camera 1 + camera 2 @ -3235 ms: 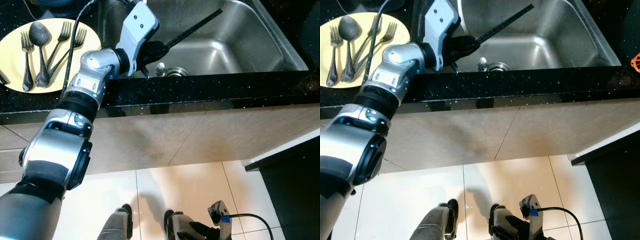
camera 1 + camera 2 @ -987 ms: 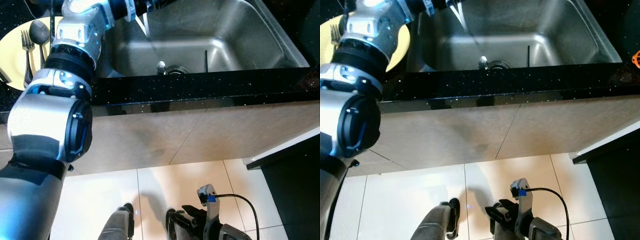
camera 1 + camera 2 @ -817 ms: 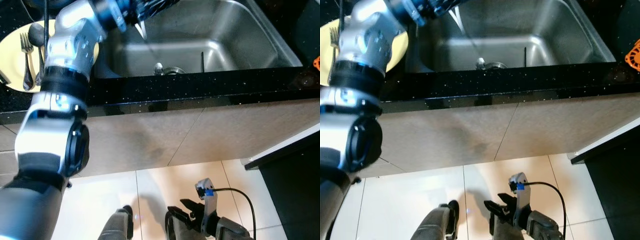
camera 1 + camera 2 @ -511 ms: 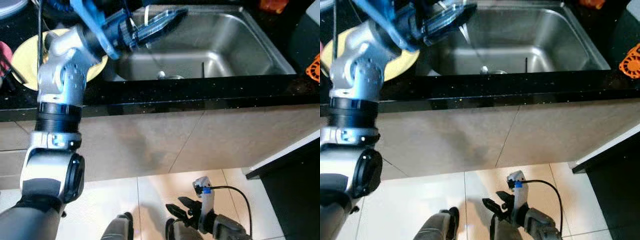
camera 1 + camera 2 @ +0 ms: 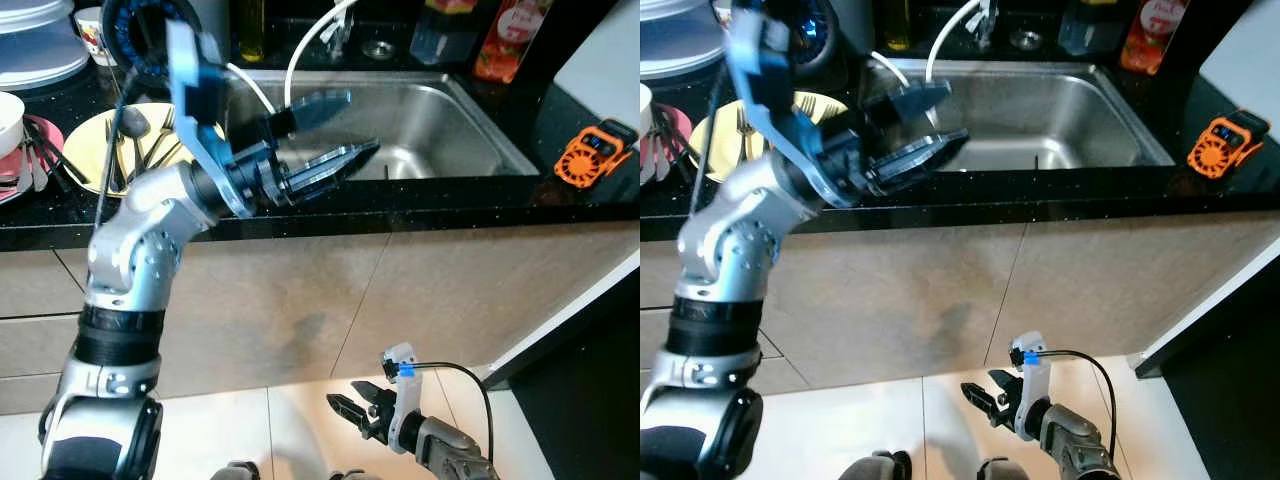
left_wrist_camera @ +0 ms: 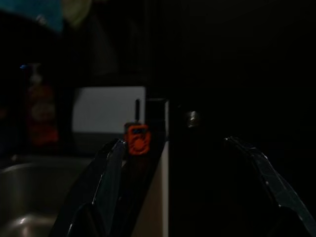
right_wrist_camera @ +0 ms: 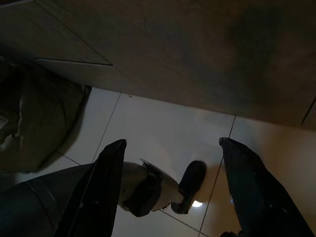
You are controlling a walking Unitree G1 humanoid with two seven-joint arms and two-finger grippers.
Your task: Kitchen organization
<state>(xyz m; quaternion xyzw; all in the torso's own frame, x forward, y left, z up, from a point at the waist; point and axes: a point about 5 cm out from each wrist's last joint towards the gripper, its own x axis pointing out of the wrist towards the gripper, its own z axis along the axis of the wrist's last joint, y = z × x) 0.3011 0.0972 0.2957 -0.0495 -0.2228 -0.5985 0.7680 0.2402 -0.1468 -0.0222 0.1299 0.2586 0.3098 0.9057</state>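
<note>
We record a sink [image 5: 440,120] set into the counter [image 5: 450,205] at centre. Left of it on the counter sits a plate [image 5: 85,150] bearing cutlery [image 5: 135,140]; further left, a bowl [image 5: 10,110] with stacked dishes [image 5: 35,45] behind. Bottles [image 5: 505,40] stand behind the sink. A small fan [image 5: 592,150] lies on the counter to the right. The left gripper [image 5: 345,125] hangs over the sink's front, the right gripper [image 5: 350,410] low above the floor [image 5: 300,430].

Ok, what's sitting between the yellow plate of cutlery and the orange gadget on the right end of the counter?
The steel sink fills that stretch of counter between the yellow plate and the orange gadget. The open left gripper hovers over the sink's near-left part, per both eye views.
</note>
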